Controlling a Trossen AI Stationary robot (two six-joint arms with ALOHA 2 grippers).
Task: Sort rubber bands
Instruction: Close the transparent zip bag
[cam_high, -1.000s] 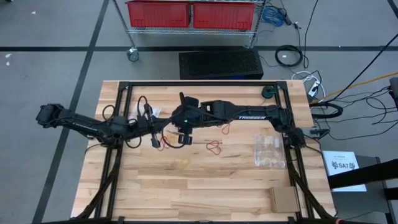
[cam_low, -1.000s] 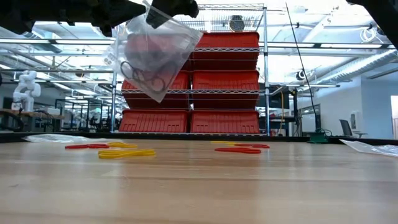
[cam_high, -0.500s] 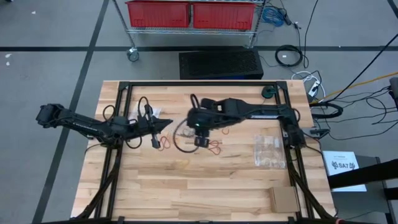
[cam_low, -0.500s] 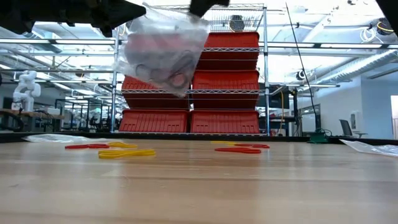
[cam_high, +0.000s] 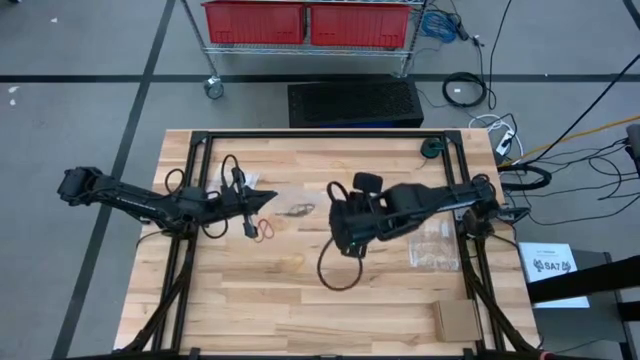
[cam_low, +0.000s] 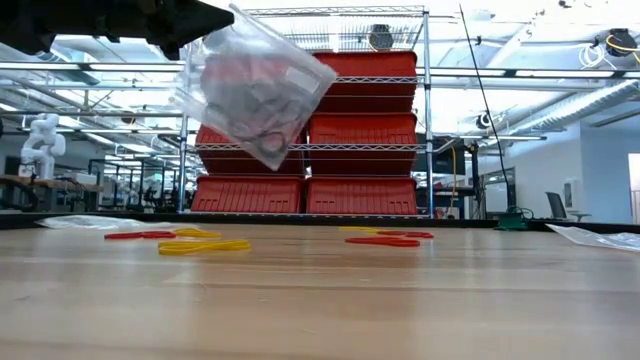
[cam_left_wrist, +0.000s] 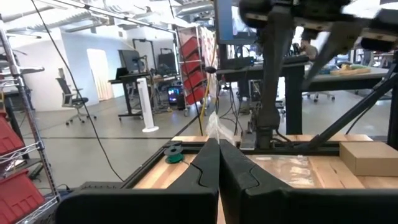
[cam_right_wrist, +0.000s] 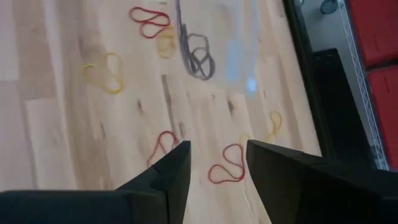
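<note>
The left gripper (cam_high: 262, 202) held its fingers (cam_left_wrist: 208, 168) pinched on a clear bag (cam_low: 255, 85), suspended above the table (cam_high: 250, 320); dark bands appeared to lie inside. The right gripper (cam_right_wrist: 214, 165) hovered with fingers spread, empty. Red and yellow rubber bands (cam_right_wrist: 227, 165) lay scattered on the table.

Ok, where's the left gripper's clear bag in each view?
High view: clear bag left of centre, at the left gripper.
Low view: bag upper left, hanging.
Left wrist view: sliver past the shut fingers.
Right wrist view: bag top centre.
Shared landmark: black rubber bands inside it.
</note>
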